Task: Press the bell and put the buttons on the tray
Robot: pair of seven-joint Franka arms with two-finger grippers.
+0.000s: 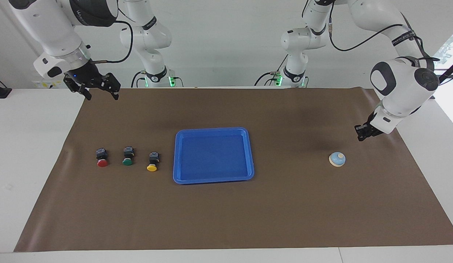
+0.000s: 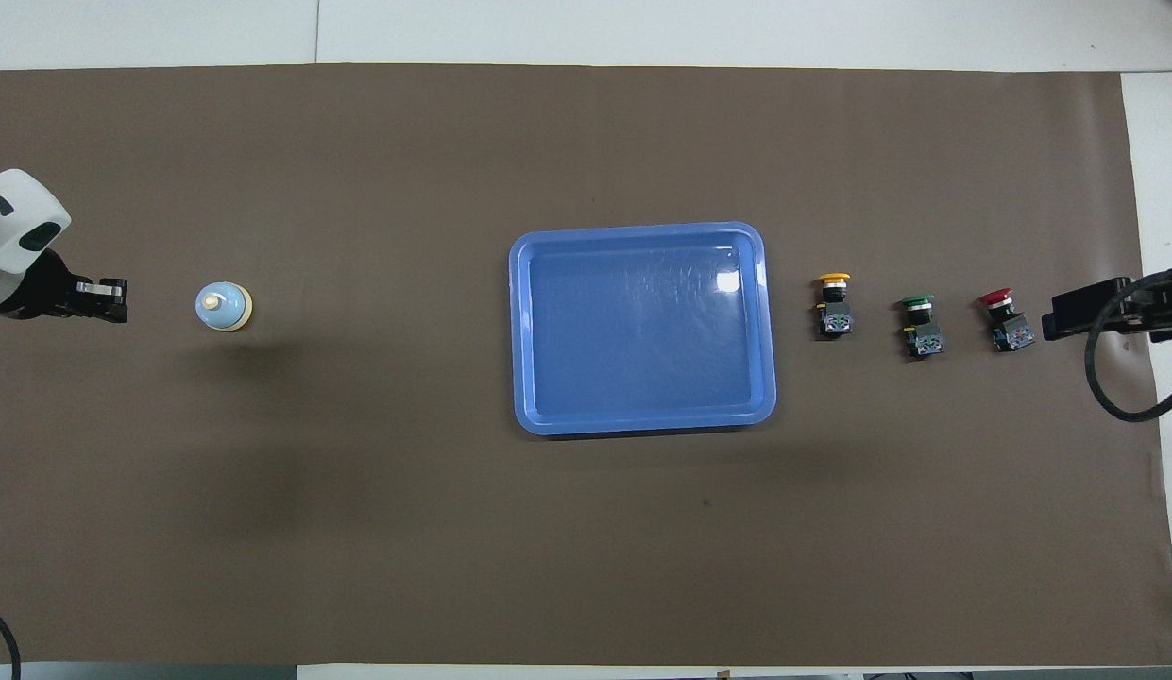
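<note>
A white table [image 1: 36, 153] stands in front of a plain white wall [image 1: 226, 44], and a large brown mat [image 1: 226, 219] covers most of its top. At the left arm's end, bright daylight comes through a window [image 1: 449, 47].

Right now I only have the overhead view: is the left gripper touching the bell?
Observer: No. The left gripper hangs in the air over the mat, clear of the bell.
Operator: Open or shut?
Observer: Shut, with nothing in it.
Operator: And the right gripper?
Observer: The right gripper waits, open, raised over the mat's edge at the right arm's end, high above the buttons.
</note>
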